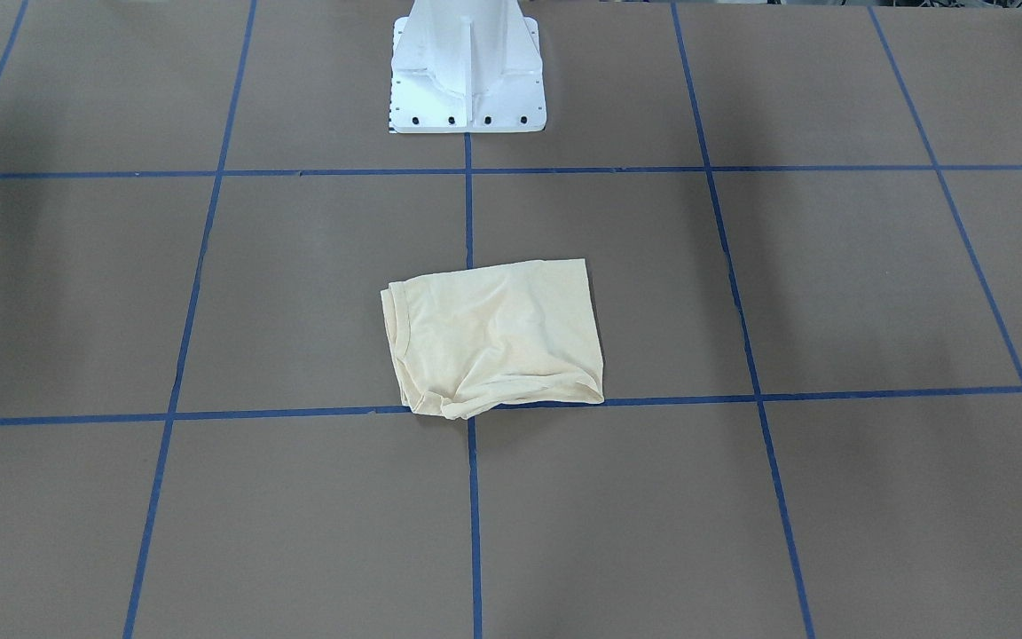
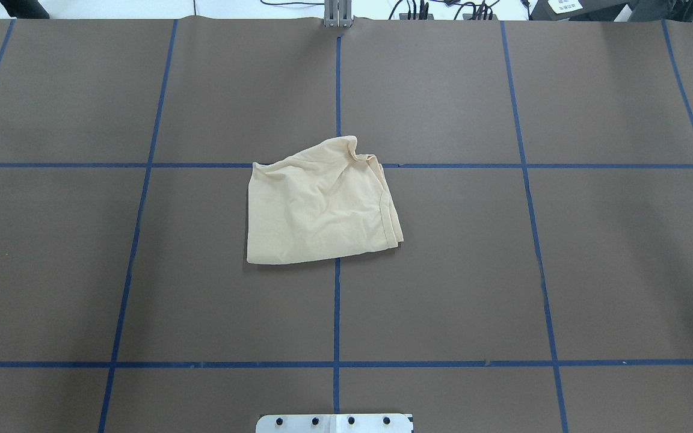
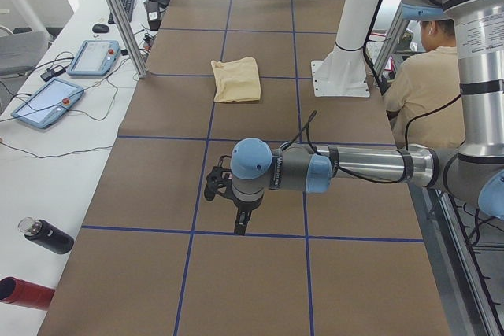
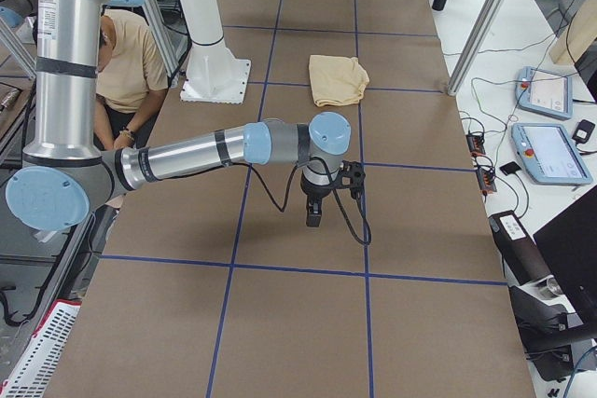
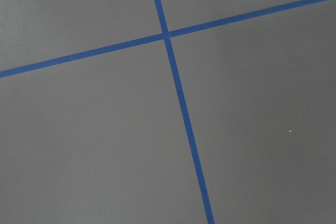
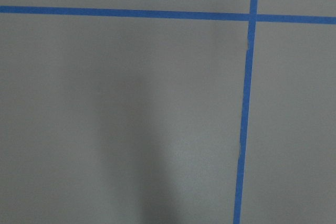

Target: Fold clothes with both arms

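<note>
Overhead exterior view, contents as follows.

1. Cream-yellow T-shirt (image 2: 319, 207): lies near the middle of the desk (image 2: 443, 270), folded into a rough, rumpled rectangle. It covers the crossing of the centre tape line and a crosswise tape line. One stitched, curved edge faces the robot's right. Nothing touches it.

2. Desk: brown covering, marked into large squares by blue tape (image 2: 527, 165).

3. White pedestal base (image 1: 467, 71): bolted to the desk on the robot's side, well apart from the T-shirt.

4. Left arm (image 3: 354, 167): reaches out level over the desk's left end. Left tool (image 3: 240, 226) points down just beside a tape line, well apart from the T-shirt. Whether its fingers are spread or pressed together cannot be told.

5. Right arm (image 4: 187, 160): reaches out level over the desk's right end. Right tool (image 4: 314, 216) points down, well apart from the T-shirt. Its finger state likewise cannot be told.

6. Both wrist views: bare brown desk and crossing tape lines only.

7. Seated person in a tan shirt (image 3: 429, 76), behind the pedestal base.

8. Two teach pendants (image 3: 47, 104) on the white side bench, with a black bottle (image 3: 47, 235) nearer the camera.
</note>
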